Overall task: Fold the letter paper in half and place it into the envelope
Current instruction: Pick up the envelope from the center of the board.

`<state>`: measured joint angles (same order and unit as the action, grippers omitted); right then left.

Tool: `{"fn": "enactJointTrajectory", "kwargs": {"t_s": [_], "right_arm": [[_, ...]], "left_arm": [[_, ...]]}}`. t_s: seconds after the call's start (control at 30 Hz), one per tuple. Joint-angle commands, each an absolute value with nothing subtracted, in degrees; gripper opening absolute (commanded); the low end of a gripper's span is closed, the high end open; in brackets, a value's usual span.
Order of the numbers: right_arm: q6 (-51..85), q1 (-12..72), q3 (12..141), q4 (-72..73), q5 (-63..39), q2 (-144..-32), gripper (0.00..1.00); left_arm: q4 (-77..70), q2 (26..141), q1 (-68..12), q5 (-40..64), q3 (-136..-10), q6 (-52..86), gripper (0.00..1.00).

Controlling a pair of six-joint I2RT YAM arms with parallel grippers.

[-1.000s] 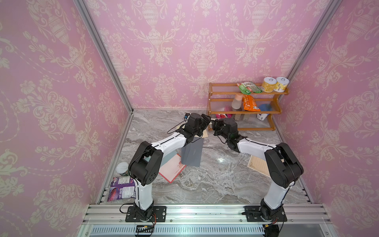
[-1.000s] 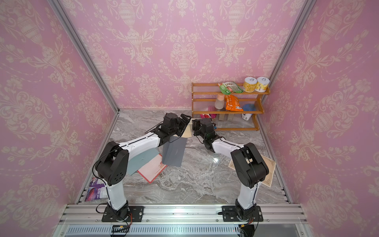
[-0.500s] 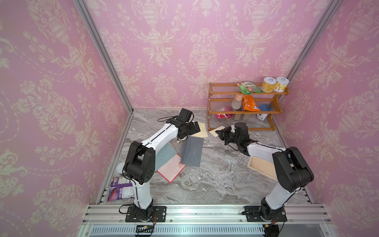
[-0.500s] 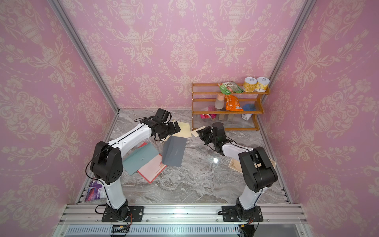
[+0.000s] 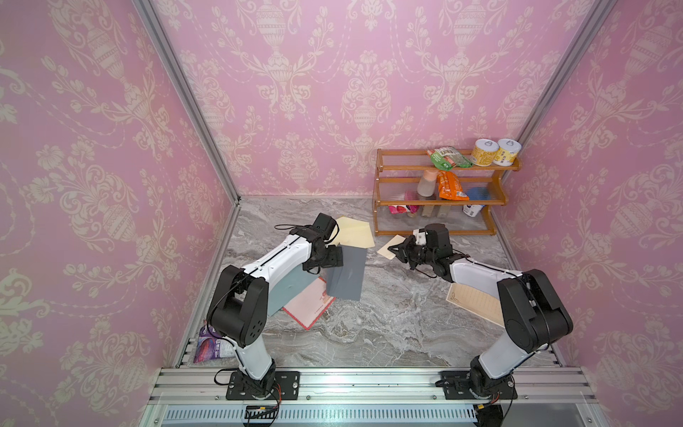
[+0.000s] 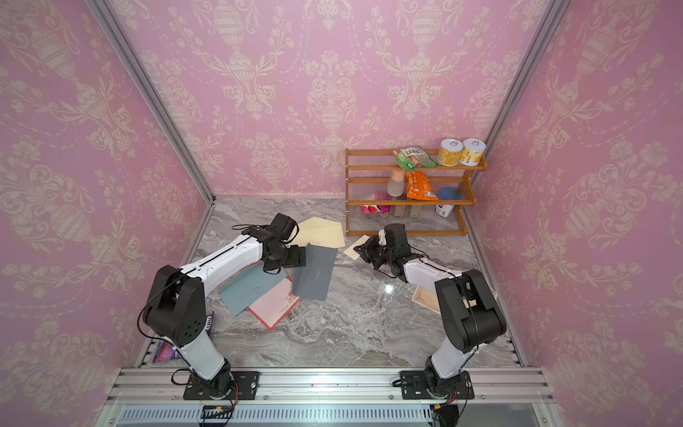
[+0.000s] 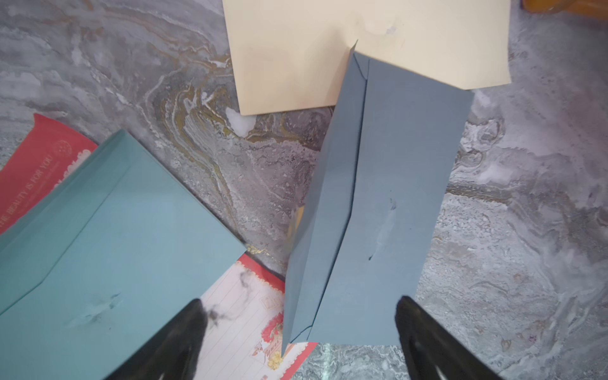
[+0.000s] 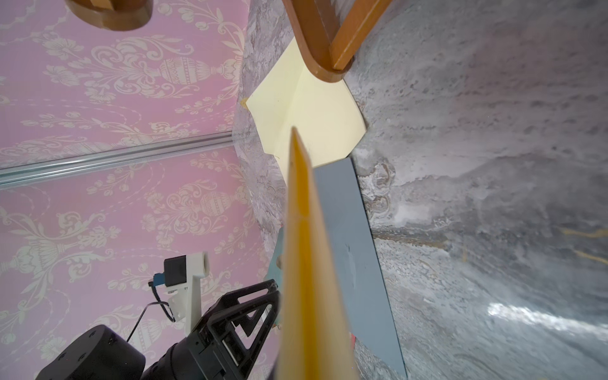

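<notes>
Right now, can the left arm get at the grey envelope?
Probably yes: the left arm hangs right over the grey envelope, jaws open wide, and nothing lies on it or in between.

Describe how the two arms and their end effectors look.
The left arm and right arm match: white link shells between bulky black joint housings, thin black cables looping near the wrists, black base plates. The left end effector and right end effector have black tapered fingers; the left one's show triangular cut-outs.

Slate-grey envelope [image 7: 388, 197], cream letter paper [image 5: 388, 247], teal envelope [image 7: 115, 246], grey-veined marble table [image 5: 388, 325], pink damask walls [image 5: 332, 92]
</notes>
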<state>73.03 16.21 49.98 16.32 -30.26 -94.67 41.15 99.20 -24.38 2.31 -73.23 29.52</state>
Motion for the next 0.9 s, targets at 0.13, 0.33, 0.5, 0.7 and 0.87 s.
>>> {"fn": "enactJointTrajectory", "kwargs": {"t_s": [0.13,0.33,0.5,0.7,0.87], "right_arm": [[70.7,16.4,49.7,14.9,-31.3,-93.9,0.0],[70.8,16.5,49.4,15.2,-30.8,-94.0,0.0],[71.1,16.5,49.3,15.5,-30.6,-94.0,0.0],[69.3,16.5,50.4,13.5,-31.0,-94.2,0.0],[65.4,16.8,52.0,8.4,-31.6,-93.7,0.0]], "left_arm": [[35.8,100.2,-24.0,1.6,-70.5,29.5,0.75],[33.4,103.3,-23.9,1.6,-71.0,29.5,0.57],[32.8,106.1,-23.7,2.5,-72.2,29.2,0.47],[32.0,107.7,-23.5,3.0,-73.0,29.3,0.23],[32.0,107.8,-23.3,3.9,-73.2,29.1,0.0]]}}
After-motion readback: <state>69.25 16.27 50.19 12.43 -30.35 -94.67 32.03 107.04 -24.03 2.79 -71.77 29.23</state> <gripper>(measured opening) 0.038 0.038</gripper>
